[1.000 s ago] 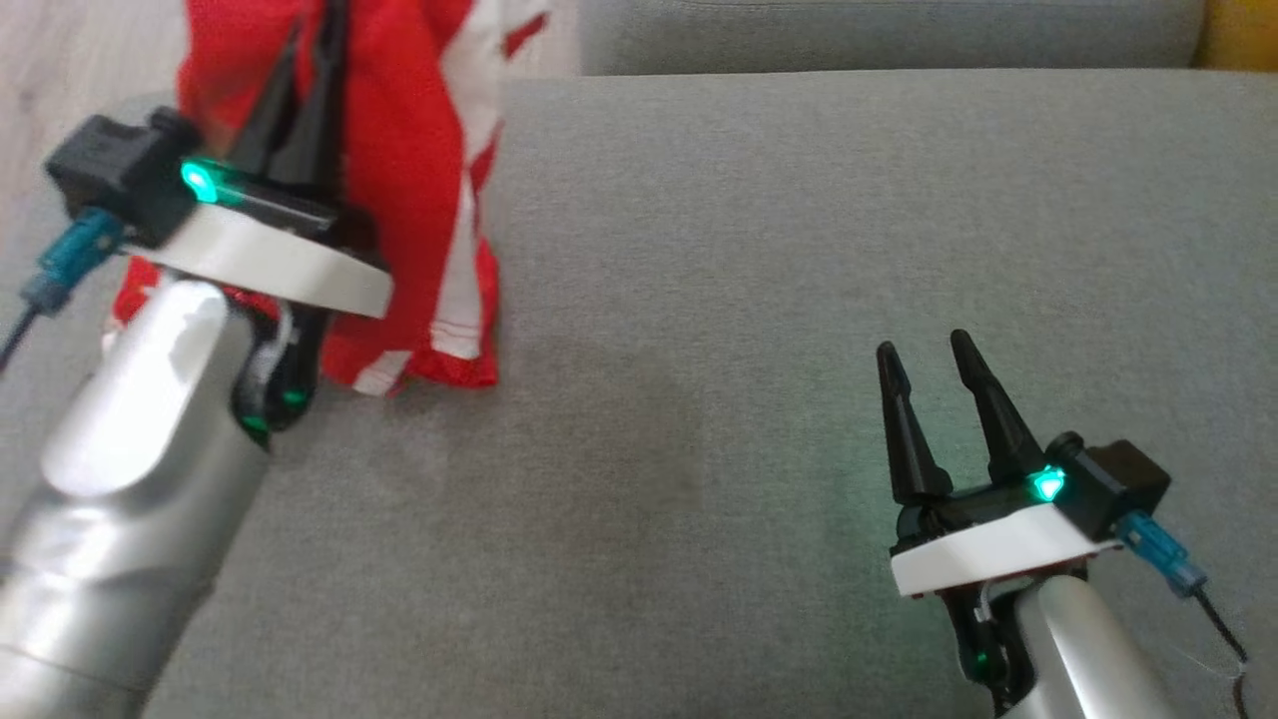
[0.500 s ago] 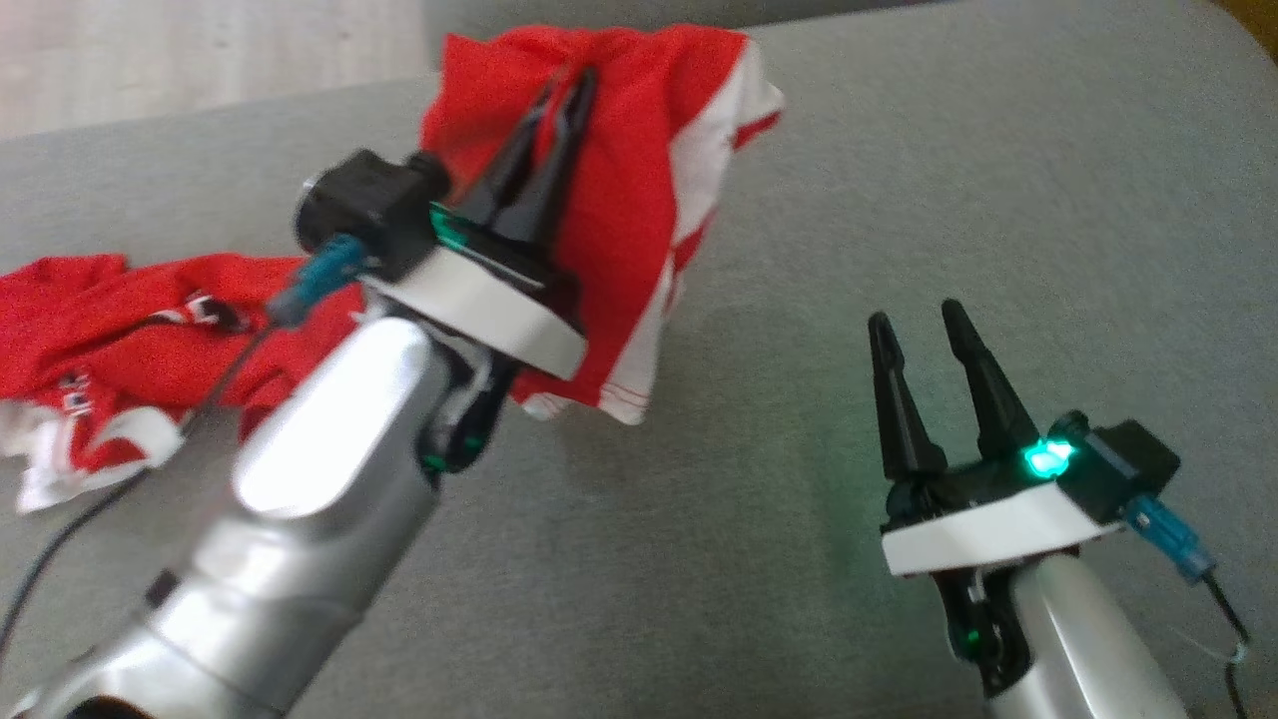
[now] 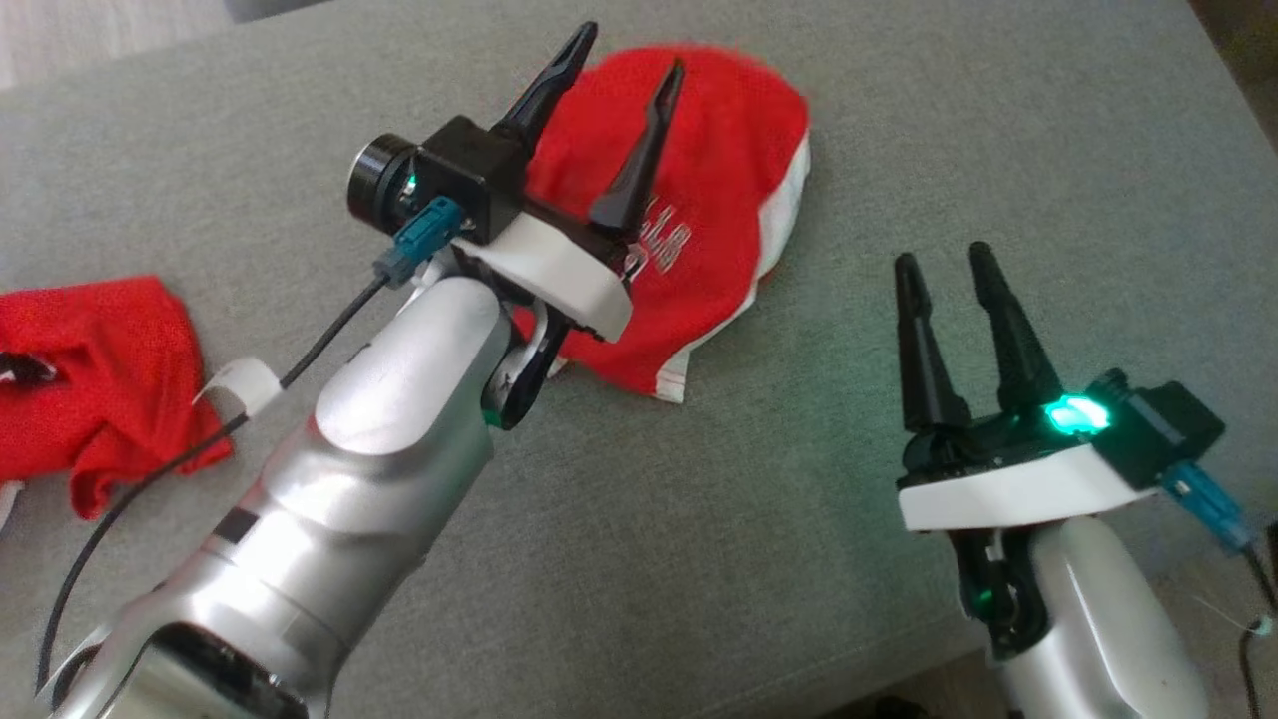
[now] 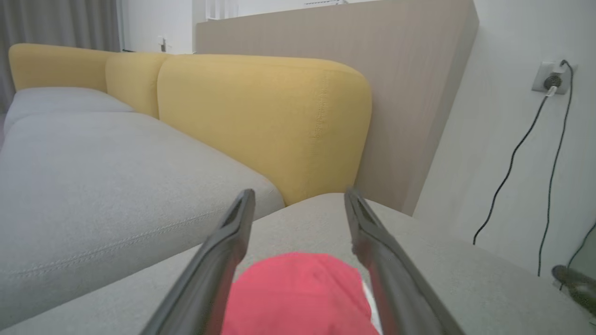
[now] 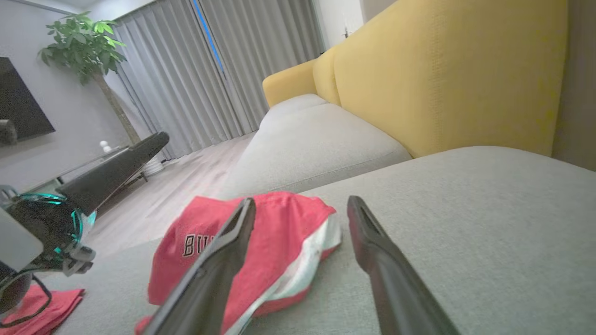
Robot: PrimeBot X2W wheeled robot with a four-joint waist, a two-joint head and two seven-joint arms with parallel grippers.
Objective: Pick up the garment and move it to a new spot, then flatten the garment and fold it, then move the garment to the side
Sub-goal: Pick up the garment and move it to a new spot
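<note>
The garment (image 3: 719,200) is red with white trim and dark lettering. It lies in a rumpled heap on the grey cushion (image 3: 998,130). My left gripper (image 3: 631,52) hangs just above it, open, with nothing between its fingers. In the left wrist view the garment (image 4: 298,293) shows below and between the spread fingers of that gripper (image 4: 299,191). My right gripper (image 3: 944,258) stands open to the right of the garment, apart from it. The right wrist view looks past its own fingertips (image 5: 301,201) at the garment (image 5: 279,232), with the left gripper's finger (image 5: 116,170) at the left.
A second red cloth (image 3: 90,369) lies at the cushion's left edge, under my left arm's cable. Yellow backrests (image 4: 260,116) rise behind the seat. A wall socket with hanging cables (image 4: 551,79) is at the right. The cushion's near edge (image 3: 899,679) runs by my right arm.
My left gripper has opened and let go of the garment, which now lies on the cushion. The head camera has shifted, so the whole picture has moved. The right gripper stays open.
</note>
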